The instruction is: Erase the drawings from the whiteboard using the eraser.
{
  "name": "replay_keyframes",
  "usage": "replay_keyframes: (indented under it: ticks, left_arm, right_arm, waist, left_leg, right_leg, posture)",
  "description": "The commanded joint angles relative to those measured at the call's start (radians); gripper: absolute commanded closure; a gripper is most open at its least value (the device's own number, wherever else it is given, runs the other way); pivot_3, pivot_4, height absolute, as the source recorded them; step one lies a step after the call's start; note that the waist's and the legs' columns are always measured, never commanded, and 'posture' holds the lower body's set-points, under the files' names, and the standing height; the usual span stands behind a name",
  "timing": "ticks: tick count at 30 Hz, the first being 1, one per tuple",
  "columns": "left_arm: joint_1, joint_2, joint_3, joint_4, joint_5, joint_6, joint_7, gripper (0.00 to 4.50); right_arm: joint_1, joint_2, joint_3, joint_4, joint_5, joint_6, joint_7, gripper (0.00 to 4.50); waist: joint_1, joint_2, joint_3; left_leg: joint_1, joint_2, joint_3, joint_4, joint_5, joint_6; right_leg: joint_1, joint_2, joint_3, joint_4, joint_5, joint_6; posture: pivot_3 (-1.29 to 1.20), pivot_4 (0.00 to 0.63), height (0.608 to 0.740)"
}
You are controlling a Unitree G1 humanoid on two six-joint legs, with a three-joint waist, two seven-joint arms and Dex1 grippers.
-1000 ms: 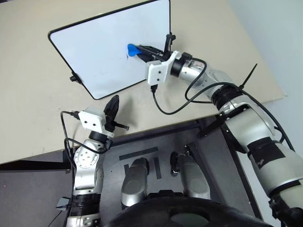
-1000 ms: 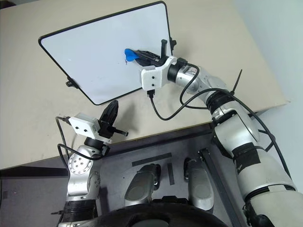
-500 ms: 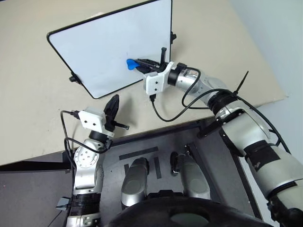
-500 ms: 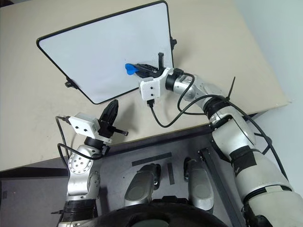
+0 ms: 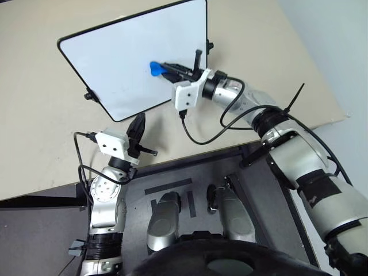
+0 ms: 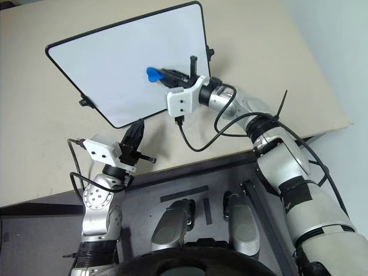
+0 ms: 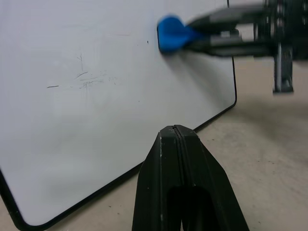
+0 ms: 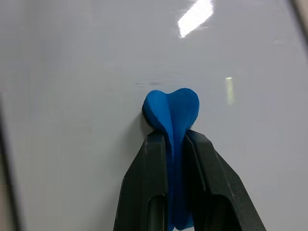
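The whiteboard stands on the beige table, its black frame running round it. My right gripper reaches over its middle, shut on the blue eraser, whose wide end presses on the white surface. Thin dark pen marks still show on the board in the left wrist view. My left gripper is shut and holds nothing, hovering just off the board's near edge, apart from the frame.
The beige table ends in a front edge close behind my left gripper and a right edge past my right arm. A black cable loops down from the right wrist over the table. Small black knobs stick out from the board's frame.
My right gripper slid the eraser a short way toward me over the board and back, ending slightly further left. The small mark below the eraser a second ago now lies under it. Left arm still.
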Motion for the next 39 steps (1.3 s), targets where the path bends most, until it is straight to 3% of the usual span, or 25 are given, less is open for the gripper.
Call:
replay_keyframes:
  ticks: [1,13,23,33,36,39]
  left_arm:
    - [-0.005,-0.003,-0.009,-0.017,0.000,-0.010,-0.002,4.50]
    - [0.000,-0.001,-0.008,-0.013,-0.004,-0.015,0.001,4.50]
    - [0.013,-0.004,-0.006,-0.019,-0.003,-0.023,0.005,4.50]
    - [0.025,0.000,-0.004,-0.032,-0.003,-0.017,0.006,4.50]
    - [0.025,0.005,0.002,-0.035,-0.006,-0.017,0.004,4.50]
    - [0.020,0.013,0.014,-0.032,-0.010,-0.016,0.004,4.50]
  right_arm:
    - [0.000,0.004,0.009,-0.014,0.003,0.003,0.024,4.25]
    - [-0.073,0.009,-0.034,-0.076,0.027,-0.018,-0.035,4.25]
    - [-0.007,0.042,0.033,-0.046,-0.031,-0.001,-0.012,4.25]
    - [-0.019,0.016,-0.019,-0.039,-0.005,0.075,-0.080,4.25]
    - [0.008,-0.004,-0.032,-0.066,0.043,0.050,-0.001,4.25]
    - [0.092,-0.065,-0.050,-0.167,0.164,0.022,0.191,4.25]
  waist:
    - [0.000,0.000,0.000]
    - [-0.001,0.001,0.001]
    - [0.002,0.001,0.001]
    - [0.006,0.001,0.001]
    - [0.007,0.001,0.001]
    - [0.011,0.001,0.001]
  left_leg:
    - [0.000,0.000,0.000,0.000,0.000,0.000]
    - [0.000,0.000,0.001,0.000,-0.001,-0.001]
    - [-0.001,0.001,0.002,0.000,0.000,-0.001]
    - [-0.001,0.001,0.003,0.000,-0.001,-0.001]
    - [-0.001,0.002,0.003,0.000,-0.001,-0.001]
    - [-0.001,0.004,0.005,0.000,-0.001,-0.001]
  right_leg:
    - [0.000,0.000,0.000,0.000,0.000,0.000]
    - [0.000,0.000,0.000,-0.001,0.000,0.000]
    - [0.000,0.000,0.000,-0.001,-0.002,0.002]
    - [0.000,0.000,0.000,-0.001,-0.001,0.001]
    - [0.000,0.000,0.000,-0.001,0.001,-0.001]
    - [0.001,0.000,0.000,-0.001,0.002,-0.001]
  posture:
    - [0.00,0.150,0.740]
    - [0.00,0.150,0.740]
    - [0.00,0.150,0.740]
    - [0.00,0.150,0.740]
    - [0.00,0.150,0.740]
    - [0.00,0.150,0.740]
